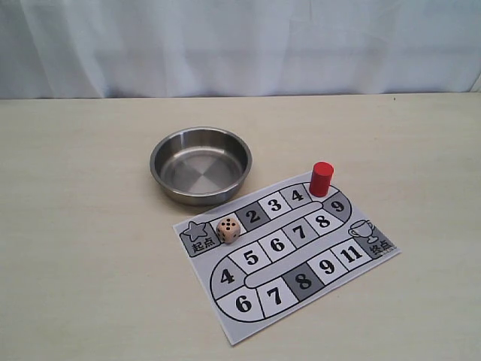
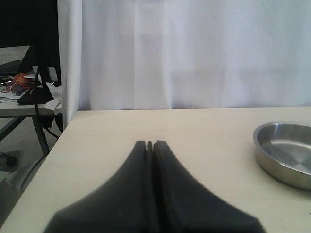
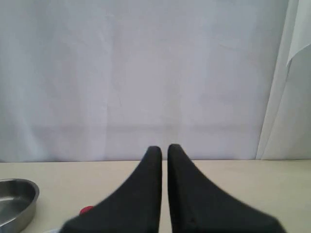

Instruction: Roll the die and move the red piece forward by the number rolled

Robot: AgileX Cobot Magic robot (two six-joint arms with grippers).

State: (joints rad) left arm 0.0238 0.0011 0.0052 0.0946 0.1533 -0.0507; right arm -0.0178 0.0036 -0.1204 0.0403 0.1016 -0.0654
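Note:
The die (image 1: pixel 228 229), a pale cube with dark pips, rests on the printed board (image 1: pixel 342 267) in the square between the star square and square 2. The red piece (image 1: pixel 321 179) stands upright at the board's far right corner, just past square 4; a sliver of the red piece (image 3: pixel 86 210) shows in the right wrist view. Neither gripper appears in the exterior view. My left gripper (image 2: pixel 149 143) is shut with nothing in it, above bare table. My right gripper (image 3: pixel 164 148) has its fingers almost together, holding nothing.
A round steel bowl (image 1: pixel 201 164) sits on the table just behind the board; the bowl (image 2: pixel 284 153) also shows in the left wrist view, and the bowl (image 3: pixel 17 201) in the right wrist view. A white curtain (image 1: pixel 240 45) hangs behind the table.

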